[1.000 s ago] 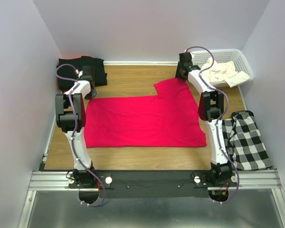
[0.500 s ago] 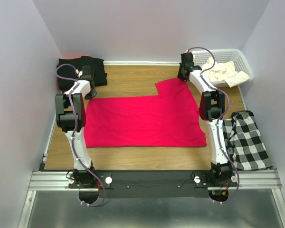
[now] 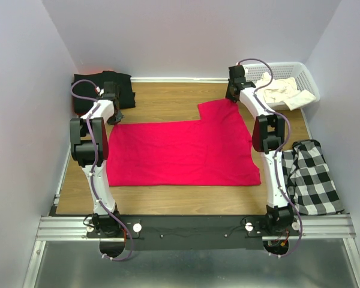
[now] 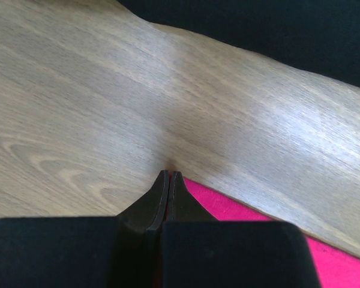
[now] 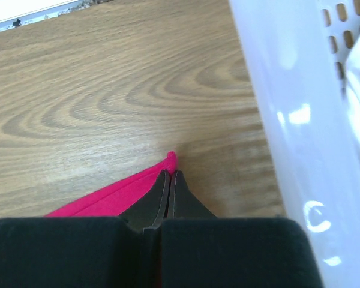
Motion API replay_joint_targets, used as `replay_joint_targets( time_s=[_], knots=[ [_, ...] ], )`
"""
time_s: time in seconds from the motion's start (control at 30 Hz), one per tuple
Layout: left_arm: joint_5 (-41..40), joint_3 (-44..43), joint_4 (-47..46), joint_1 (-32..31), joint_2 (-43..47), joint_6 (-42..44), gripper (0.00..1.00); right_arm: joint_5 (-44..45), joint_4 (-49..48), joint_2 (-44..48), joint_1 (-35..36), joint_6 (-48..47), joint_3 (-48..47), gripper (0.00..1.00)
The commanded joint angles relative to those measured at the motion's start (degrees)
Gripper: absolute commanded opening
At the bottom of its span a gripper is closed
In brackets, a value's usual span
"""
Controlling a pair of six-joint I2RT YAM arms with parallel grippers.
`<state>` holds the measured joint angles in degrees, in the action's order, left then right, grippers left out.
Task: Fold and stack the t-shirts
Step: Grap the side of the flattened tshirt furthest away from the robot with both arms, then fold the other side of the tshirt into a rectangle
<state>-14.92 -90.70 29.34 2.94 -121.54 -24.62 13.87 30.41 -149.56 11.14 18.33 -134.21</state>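
The red t-shirt (image 3: pixel 180 150) lies spread flat on the wooden table. My left gripper (image 3: pixel 111 117) is shut on its far left corner; in the left wrist view the jaws (image 4: pixel 168 174) meet on the red edge (image 4: pixel 342 267). My right gripper (image 3: pixel 231 96) is shut on the far right corner, and a nub of red cloth (image 5: pixel 120 195) pokes out past its tips (image 5: pixel 170 173). The black t-shirt (image 3: pixel 102 90) sits folded at the far left corner. The cream-white t-shirt (image 3: pixel 279 91) lies crumpled in the basket.
The white lattice basket (image 3: pixel 306 75) stands at the far right, its wall (image 5: pixel 288 120) close beside my right gripper. A black-and-white checked cloth (image 3: pixel 309 177) lies at the right edge. Walls enclose the table on three sides.
My right gripper has shut on the red shirt's far right corner and shifted slightly right. The left gripper has stayed shut in place.
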Motion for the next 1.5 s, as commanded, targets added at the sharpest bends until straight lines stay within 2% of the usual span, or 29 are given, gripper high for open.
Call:
replay_joint_targets(
  time_s=[0.0, 0.3, 0.53, 0.77, 1.47],
  knots=[
    [2.08, -2.56, 1.16, 0.4, 1.74, 0.63, 0.0, 2.57, 2.11, 6.81, -0.41, -0.84, 0.09, 0.01],
    [1.65, -1.59, 1.16, 0.31, 4.55, 0.19, 0.0, 2.57, 2.11, 13.14, -0.41, -1.19, 2.46, 0.01],
    [-3.54, -0.89, 1.16, 0.4, 9.38, -1.74, 0.0, 4.59, 2.11, 19.12, -0.41, -1.98, 8.26, 0.01],
    [-3.72, -1.15, 1.77, 0.31, 9.56, -2.01, 0.0, 4.68, 2.11, 22.2, -0.41, -1.72, 11.86, 0.01],
    [-5.12, 6.49, 3.09, 0.75, 14.22, -4.65, 0.0, 7.4, 2.11, 42.67, -0.41, 1.62, 38.22, 0.01]
  ],
)
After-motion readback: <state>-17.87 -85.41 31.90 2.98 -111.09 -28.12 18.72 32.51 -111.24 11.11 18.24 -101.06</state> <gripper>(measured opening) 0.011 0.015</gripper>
